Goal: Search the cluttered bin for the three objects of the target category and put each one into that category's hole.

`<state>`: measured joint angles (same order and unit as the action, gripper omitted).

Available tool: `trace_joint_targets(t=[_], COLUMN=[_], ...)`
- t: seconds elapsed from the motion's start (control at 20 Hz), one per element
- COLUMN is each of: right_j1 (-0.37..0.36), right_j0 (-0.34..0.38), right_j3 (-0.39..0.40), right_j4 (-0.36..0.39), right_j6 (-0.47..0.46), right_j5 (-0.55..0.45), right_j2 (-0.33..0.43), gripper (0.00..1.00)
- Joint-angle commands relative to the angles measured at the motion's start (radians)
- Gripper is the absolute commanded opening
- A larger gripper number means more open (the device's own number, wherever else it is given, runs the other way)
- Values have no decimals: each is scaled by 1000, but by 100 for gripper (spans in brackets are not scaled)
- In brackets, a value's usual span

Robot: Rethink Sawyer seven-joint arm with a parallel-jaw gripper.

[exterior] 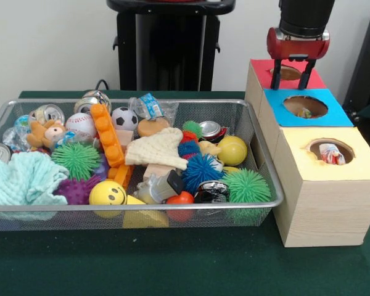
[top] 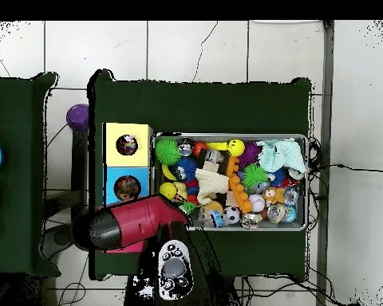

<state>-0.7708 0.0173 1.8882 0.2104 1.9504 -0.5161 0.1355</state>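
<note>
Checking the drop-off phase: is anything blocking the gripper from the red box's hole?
Nothing visible does. In the front view the gripper hangs just in front of the hole in the red box, fingers open and empty, with no object between them and the opening. The wire bin sits off to the side.

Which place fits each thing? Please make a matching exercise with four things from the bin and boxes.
Things:
1. gripper
2. smiley ball
3. soccer ball
4. teal cloth

Places:
A. far side of the bin
B. bin's left end in the front view
C. over the boxes
D. near rim of the bin

Pairs: 1-C, 2-D, 3-A, 4-B
</note>
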Motion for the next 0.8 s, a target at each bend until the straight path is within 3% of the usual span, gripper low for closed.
trace_joint_targets(t=[0.05, 0.8], right_j1=[151, 97], right_j0=[7, -5], right_j3=[-75, -116], right_j4=[-15, -97], right_j6=[186, 150], right_j5=[94, -62], right_j2=[-48, -43], gripper=[100, 100])
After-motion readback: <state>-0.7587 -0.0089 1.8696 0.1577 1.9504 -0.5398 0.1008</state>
